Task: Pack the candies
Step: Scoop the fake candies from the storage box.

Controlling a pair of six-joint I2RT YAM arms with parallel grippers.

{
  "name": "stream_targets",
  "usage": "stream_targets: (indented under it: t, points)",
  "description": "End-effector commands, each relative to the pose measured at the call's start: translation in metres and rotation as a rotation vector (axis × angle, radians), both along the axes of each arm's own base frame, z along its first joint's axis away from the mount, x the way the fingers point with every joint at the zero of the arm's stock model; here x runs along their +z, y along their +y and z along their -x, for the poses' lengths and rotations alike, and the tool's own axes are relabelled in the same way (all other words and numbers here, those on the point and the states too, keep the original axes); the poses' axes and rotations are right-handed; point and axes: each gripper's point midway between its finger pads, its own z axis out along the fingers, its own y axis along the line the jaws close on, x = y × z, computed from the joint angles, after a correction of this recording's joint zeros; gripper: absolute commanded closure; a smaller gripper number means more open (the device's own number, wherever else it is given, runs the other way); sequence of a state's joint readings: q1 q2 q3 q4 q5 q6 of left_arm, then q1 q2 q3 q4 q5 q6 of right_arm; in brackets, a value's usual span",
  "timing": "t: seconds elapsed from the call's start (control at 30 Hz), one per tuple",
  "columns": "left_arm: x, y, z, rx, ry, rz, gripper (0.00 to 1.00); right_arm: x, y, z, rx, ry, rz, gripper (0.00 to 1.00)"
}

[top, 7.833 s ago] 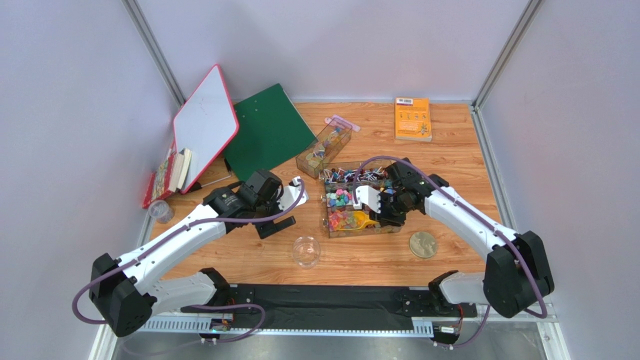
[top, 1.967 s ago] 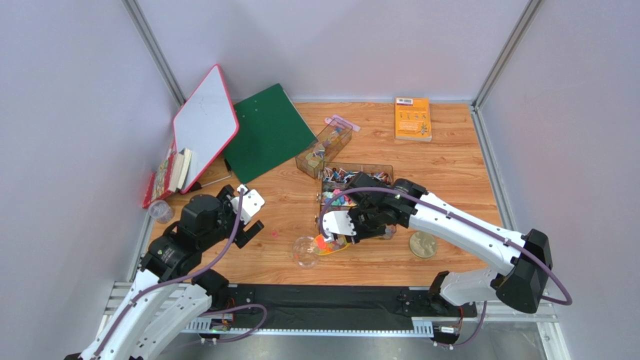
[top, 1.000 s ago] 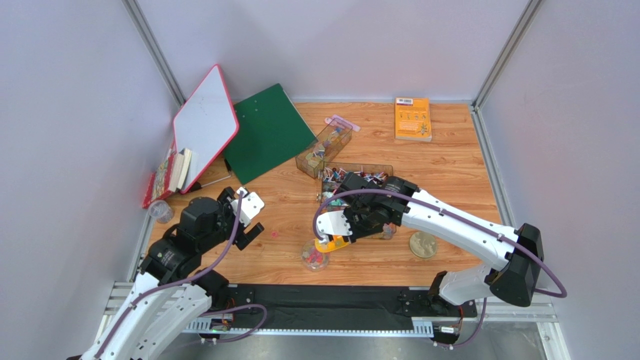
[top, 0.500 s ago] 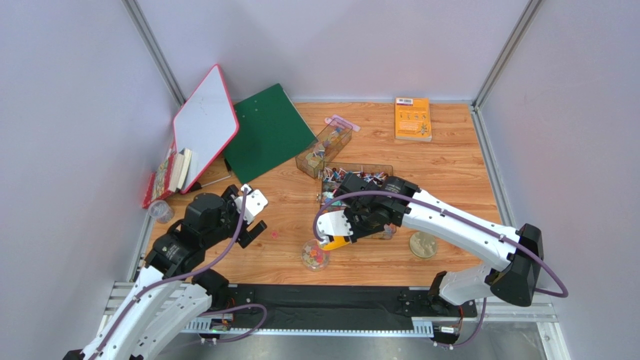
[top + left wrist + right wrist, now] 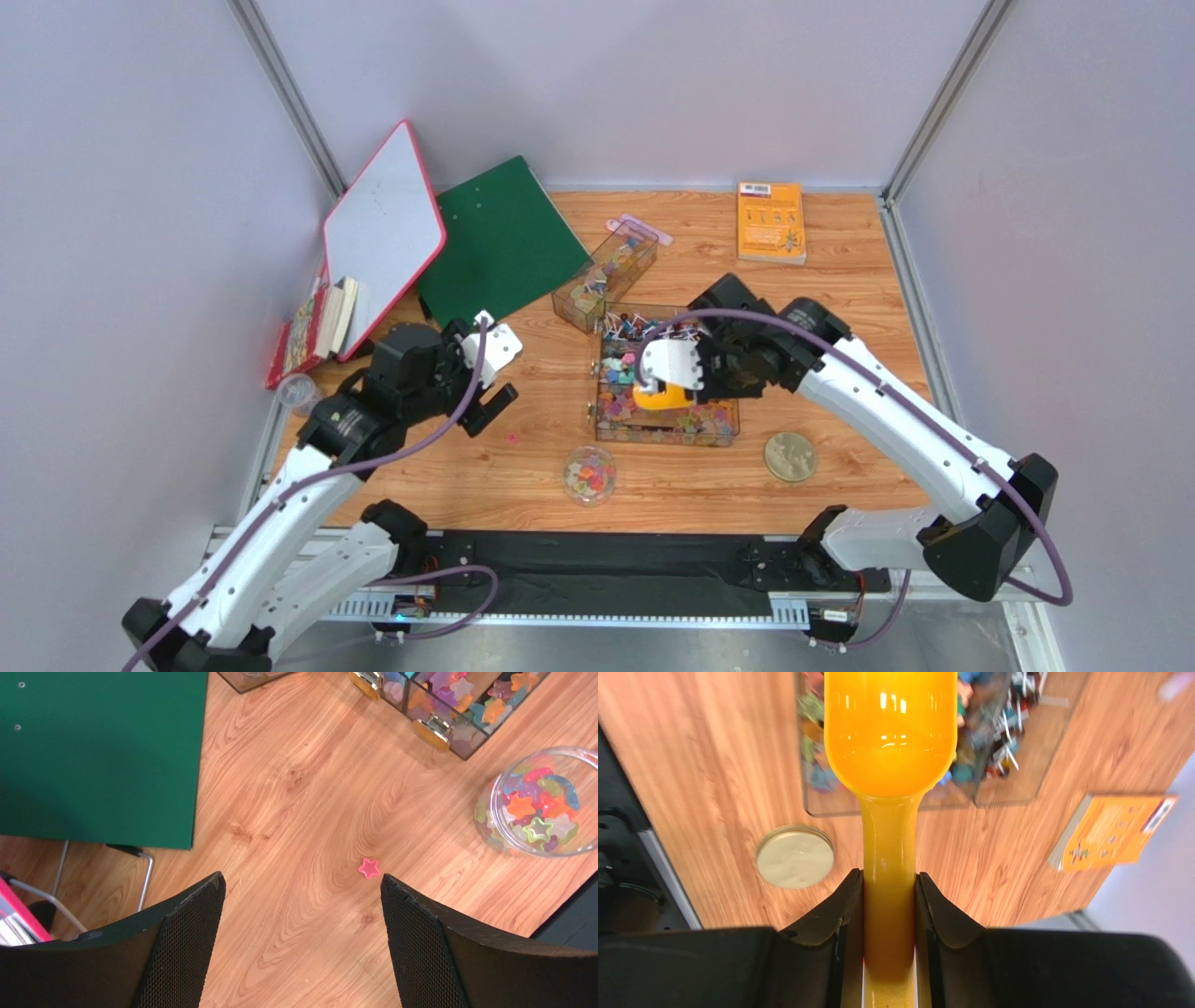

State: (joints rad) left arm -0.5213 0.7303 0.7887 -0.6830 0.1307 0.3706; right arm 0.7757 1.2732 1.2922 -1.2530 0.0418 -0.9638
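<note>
Small star-shaped candies in mixed colours fill a clear compartment box (image 5: 659,406) (image 5: 815,784) (image 5: 449,707). More candies lie in a small round clear jar (image 5: 589,475) (image 5: 539,803) near the front edge. One pink star candy (image 5: 368,868) (image 5: 511,437) lies loose on the wood. My right gripper (image 5: 889,882) (image 5: 673,373) is shut on the handle of the yellow scoop (image 5: 890,731) (image 5: 659,394), held above the box with its bowl empty. My left gripper (image 5: 302,889) (image 5: 484,399) is open and empty above the pink candy.
A round gold lid (image 5: 790,457) (image 5: 794,856) lies right of the jar. A second clear box (image 5: 603,277), a green folder (image 5: 502,245) (image 5: 98,749), a whiteboard (image 5: 382,231), an orange book (image 5: 770,221) (image 5: 1113,831) and a small cup (image 5: 295,392) stand around.
My right gripper carried the scoop from the jar back over the candy box; the jar now holds candies. My left arm moved up.
</note>
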Motion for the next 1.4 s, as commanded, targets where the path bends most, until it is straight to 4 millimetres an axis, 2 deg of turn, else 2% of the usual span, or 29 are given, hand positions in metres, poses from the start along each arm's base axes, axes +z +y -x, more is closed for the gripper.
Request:
stream_targets:
  t: [0.0,0.07,0.17,0.27,0.33,0.57,0.63,0.67,0.87,1.03,1.17,1.37]
  points:
    - [0.028,-0.027,-0.022,-0.038,-0.011,0.078,0.15,0.016,-0.029,-0.037,-0.071,-0.057,0.002,1.0]
    - [0.029,-0.032,-0.026,-0.047,0.002,0.09,0.16,0.015,-0.042,-0.05,-0.097,-0.061,0.014,1.0]
    - [0.028,-0.037,-0.034,-0.044,0.006,0.09,0.16,0.012,-0.049,-0.065,-0.123,-0.052,0.02,1.0]
    - [0.025,-0.036,-0.039,-0.036,0.006,0.072,0.16,0.012,-0.054,-0.07,-0.12,-0.039,0.031,1.0]
    - [0.023,-0.034,-0.041,-0.026,0.003,0.06,0.16,0.012,-0.05,-0.07,-0.103,-0.025,0.01,1.0]
    - [0.02,-0.036,-0.042,-0.024,0.014,0.061,0.16,0.002,-0.069,-0.079,-0.134,0.023,0.07,1.0]
    - [0.02,-0.036,-0.043,-0.023,0.012,0.059,0.16,0.004,-0.071,-0.079,-0.131,0.033,0.078,1.0]
    - [0.02,-0.036,-0.043,-0.021,0.011,0.059,0.16,0.003,-0.079,-0.078,-0.141,0.038,0.119,1.0]
    - [0.018,-0.037,-0.043,-0.023,0.008,0.068,0.16,-0.006,-0.09,-0.076,-0.143,0.09,0.21,1.0]
    - [0.018,-0.034,-0.041,-0.017,0.001,0.066,0.16,-0.016,-0.097,-0.086,-0.184,0.121,0.292,1.0]
    - [0.018,-0.032,-0.039,-0.01,-0.001,0.069,0.16,-0.021,-0.096,-0.093,-0.208,0.122,0.336,1.0]
    - [0.015,-0.03,-0.036,-0.007,0.0,0.068,0.16,-0.031,-0.08,-0.092,-0.21,0.145,0.365,1.0]
